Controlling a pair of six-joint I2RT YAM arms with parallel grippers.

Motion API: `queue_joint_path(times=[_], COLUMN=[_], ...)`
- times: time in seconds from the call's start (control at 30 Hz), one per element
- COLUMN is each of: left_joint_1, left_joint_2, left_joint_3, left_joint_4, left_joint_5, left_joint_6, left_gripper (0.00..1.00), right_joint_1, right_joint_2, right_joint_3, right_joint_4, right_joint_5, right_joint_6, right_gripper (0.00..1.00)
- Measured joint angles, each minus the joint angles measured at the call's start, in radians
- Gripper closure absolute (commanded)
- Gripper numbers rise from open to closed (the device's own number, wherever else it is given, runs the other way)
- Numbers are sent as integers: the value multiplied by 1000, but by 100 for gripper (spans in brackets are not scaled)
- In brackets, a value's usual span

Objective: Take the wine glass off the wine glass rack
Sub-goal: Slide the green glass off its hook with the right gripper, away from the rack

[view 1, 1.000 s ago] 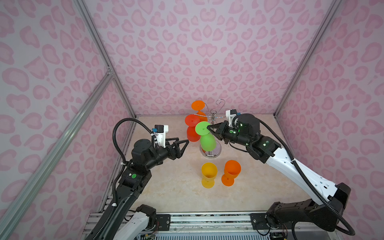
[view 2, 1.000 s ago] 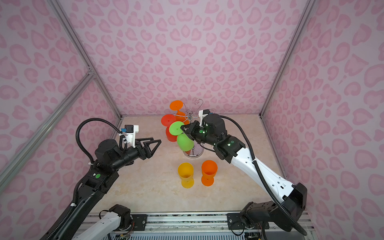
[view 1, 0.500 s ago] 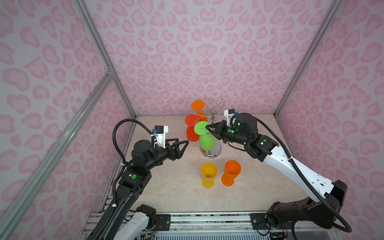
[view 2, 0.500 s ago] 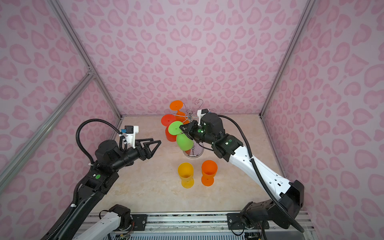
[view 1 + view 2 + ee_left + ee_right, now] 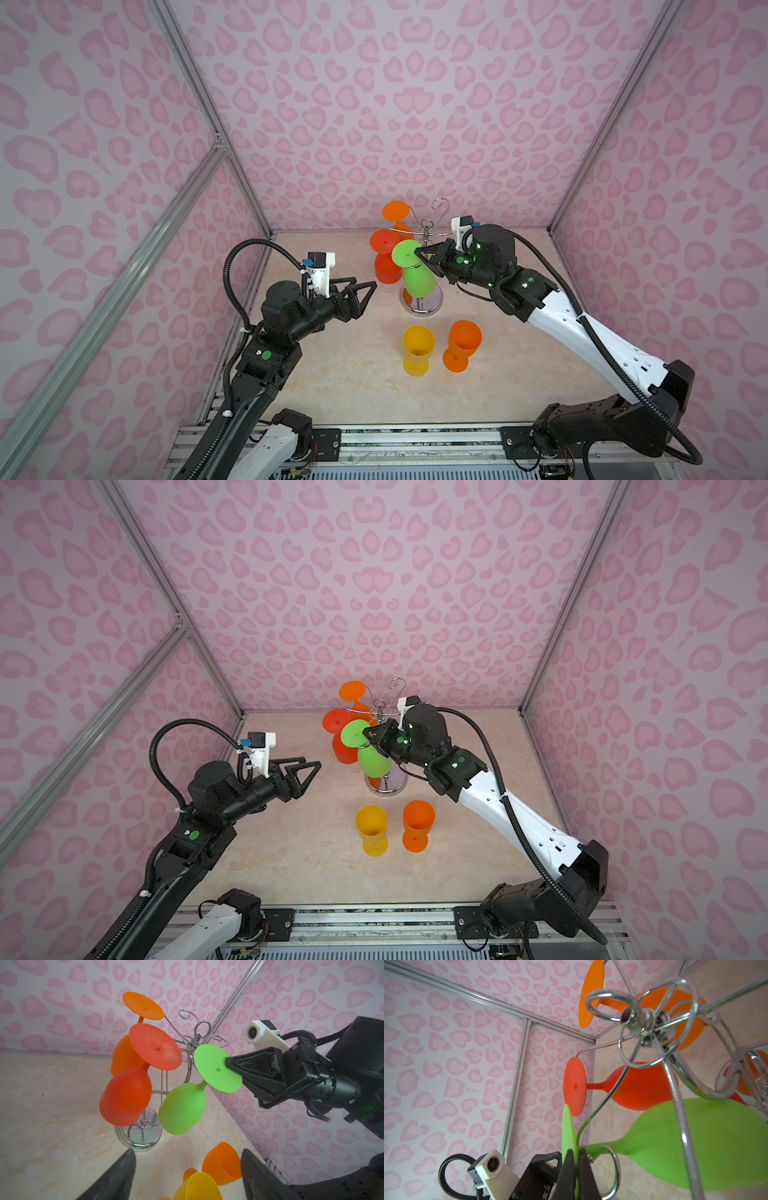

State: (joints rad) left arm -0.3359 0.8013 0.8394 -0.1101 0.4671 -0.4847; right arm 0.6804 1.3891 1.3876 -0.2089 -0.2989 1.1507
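Pink heart-print walls (image 5: 415, 104) box in a pale marbled tabletop (image 5: 332, 374). On the right gripper (image 5: 419, 253), flat black jaws pinch the thin round foot of the matte green wine glass (image 5: 417, 281), which hangs bowl-down from a curled hook of the shiny wire rack (image 5: 432, 306). The left gripper (image 5: 365, 296) stands spread, well apart.

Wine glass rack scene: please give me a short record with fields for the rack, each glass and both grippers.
rack: wine glass rack, chrome, at the back middle of the table
hanging upside down: green glass, red glass, hanging orange glass
standing upright: yellow glass and standing orange glass, side by side in front of the rack
right gripper: shut on the foot of the green glass
left gripper: open, empty, left of the rack
task state: green glass stem not yet clear of its hook
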Motion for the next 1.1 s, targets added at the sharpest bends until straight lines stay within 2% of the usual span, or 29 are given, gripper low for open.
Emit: queue_joint_path(times=[1.1], left_joint_1=[1], left_joint_2=[3], left_joint_3=[-1], left_joint_4=[0], left_joint_5=[8], left_joint_6=[0], left_gripper=[19], right_joint_1=[-14], right_joint_2=[-48], right_joint_3=[-53], right_joint_4=[-13], right_joint_5=[22], right_joint_6=[36], right_gripper=[100])
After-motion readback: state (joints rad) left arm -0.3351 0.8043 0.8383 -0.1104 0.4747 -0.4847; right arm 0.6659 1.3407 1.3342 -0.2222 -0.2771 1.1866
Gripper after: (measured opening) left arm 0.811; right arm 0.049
